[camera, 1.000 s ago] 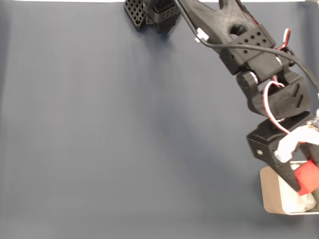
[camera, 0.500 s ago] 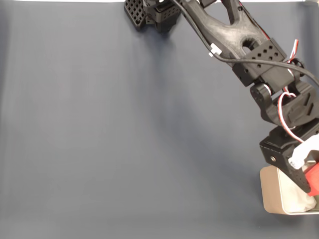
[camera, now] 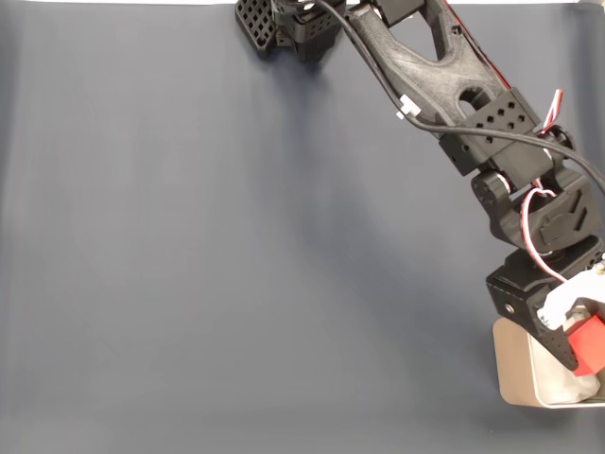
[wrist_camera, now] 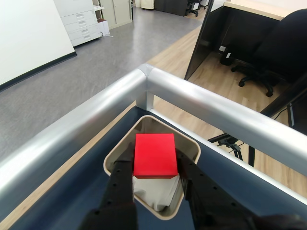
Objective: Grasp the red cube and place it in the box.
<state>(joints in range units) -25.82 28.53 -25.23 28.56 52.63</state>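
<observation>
Wrist view, left black finger pressing one side of the red cube, right finger on the other, gripper closed to the cube's width, cube held above the box, white lining beneath, fixed view, box at right edge on the dark table

Bright, even light; soft shadows; sharp focus
</observation>
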